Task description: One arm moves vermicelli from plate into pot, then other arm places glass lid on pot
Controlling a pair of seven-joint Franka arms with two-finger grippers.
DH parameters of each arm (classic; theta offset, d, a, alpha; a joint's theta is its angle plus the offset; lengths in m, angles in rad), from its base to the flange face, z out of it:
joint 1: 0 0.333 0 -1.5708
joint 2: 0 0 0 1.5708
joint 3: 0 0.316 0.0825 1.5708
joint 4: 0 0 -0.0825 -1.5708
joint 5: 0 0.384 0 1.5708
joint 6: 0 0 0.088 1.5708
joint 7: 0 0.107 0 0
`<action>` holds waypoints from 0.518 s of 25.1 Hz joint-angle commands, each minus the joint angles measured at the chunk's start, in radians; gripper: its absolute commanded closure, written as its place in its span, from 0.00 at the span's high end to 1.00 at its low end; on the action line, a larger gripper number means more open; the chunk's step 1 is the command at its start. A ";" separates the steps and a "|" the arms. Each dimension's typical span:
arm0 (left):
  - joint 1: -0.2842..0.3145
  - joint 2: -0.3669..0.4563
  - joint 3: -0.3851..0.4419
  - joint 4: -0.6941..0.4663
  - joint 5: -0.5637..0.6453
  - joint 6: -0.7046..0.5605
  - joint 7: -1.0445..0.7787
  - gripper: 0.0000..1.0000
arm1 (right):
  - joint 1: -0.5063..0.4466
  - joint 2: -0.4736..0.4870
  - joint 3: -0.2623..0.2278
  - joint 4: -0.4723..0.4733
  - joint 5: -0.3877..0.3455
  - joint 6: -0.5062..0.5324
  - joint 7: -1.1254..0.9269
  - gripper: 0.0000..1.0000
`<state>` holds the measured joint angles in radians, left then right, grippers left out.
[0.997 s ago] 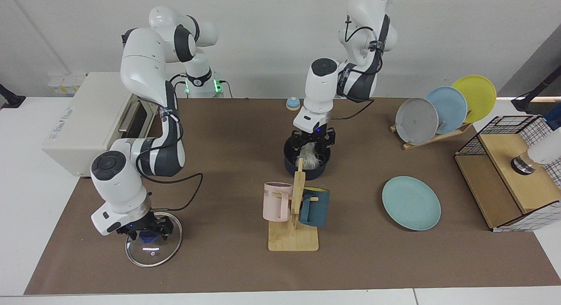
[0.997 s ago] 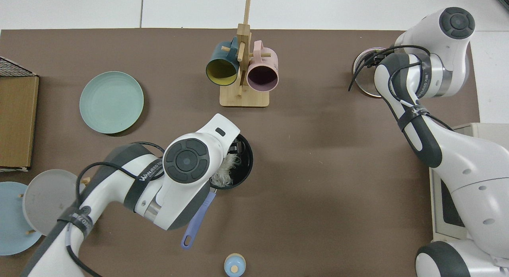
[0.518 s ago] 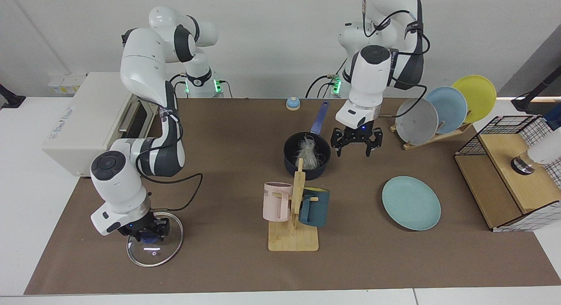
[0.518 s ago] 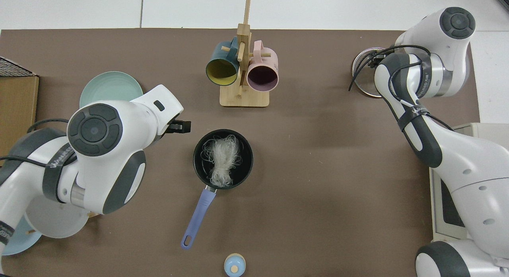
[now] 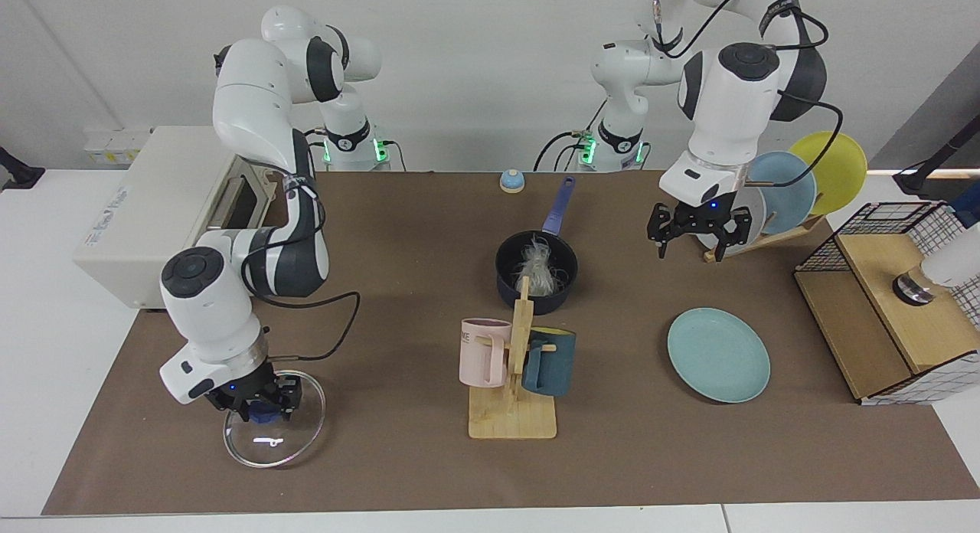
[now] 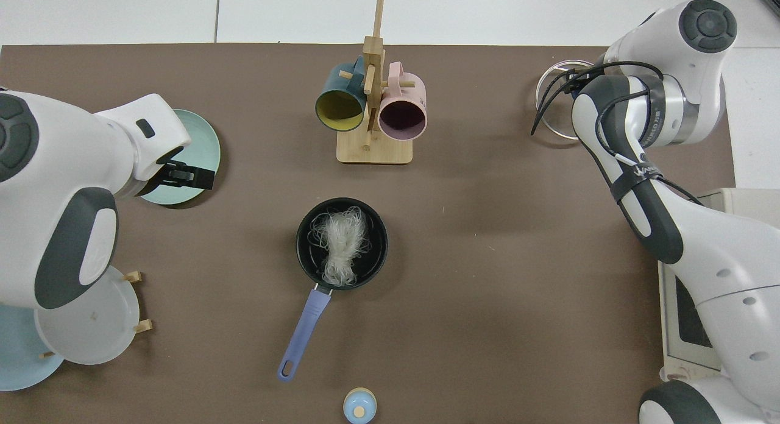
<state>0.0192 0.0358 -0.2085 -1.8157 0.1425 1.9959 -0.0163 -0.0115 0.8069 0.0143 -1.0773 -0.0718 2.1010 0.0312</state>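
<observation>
The dark navy pot (image 5: 528, 295) (image 6: 379, 241) stands mid-table, its blue handle (image 6: 303, 335) pointing toward the arms' side. The white vermicelli (image 5: 538, 269) (image 6: 339, 244) lies inside it. My left gripper (image 5: 698, 230) (image 6: 195, 176) hangs open with nothing in it, raised between the pot and the upright plates. The teal-green plate (image 5: 718, 354) (image 6: 204, 145) is bare; in the top view the left arm covers part of it. My right gripper (image 5: 256, 407) is shut on the blue knob of the glass lid (image 5: 274, 433) (image 6: 551, 104) near the mat's corner. The right wrist hides that gripper in the top view.
A wooden mug rack (image 5: 514, 410) with a pink mug (image 5: 482, 353) and a teal mug (image 5: 547, 361) stands just in front of the pot. Grey, blue and yellow plates (image 5: 785, 184) lean in a rack. A wire basket (image 5: 888, 303), a white appliance (image 5: 145, 211) and a small blue bell (image 5: 512, 181) line the edges.
My left gripper rose and swung away toward the plate rack. My right gripper closed on the lid's knob, and the lid shifted slightly.
</observation>
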 commanded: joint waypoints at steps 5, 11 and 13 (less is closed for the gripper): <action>0.071 -0.043 -0.011 0.041 -0.018 -0.153 -0.010 1.00 | 0.129 -0.325 0.001 -0.285 0.007 -0.064 0.200 0.00; 0.097 -0.074 -0.008 0.053 -0.029 -0.236 -0.011 1.00 | 0.275 -0.443 0.001 -0.365 -0.005 -0.170 0.409 0.00; 0.099 -0.085 -0.005 0.081 -0.050 -0.281 -0.013 1.00 | 0.349 -0.459 -0.001 -0.375 -0.011 -0.176 0.499 0.00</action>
<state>0.0940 -0.0184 -0.2079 -1.7723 0.1322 1.8041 -0.0216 0.2277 0.4433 0.0196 -1.3405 -0.0693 1.9359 0.3639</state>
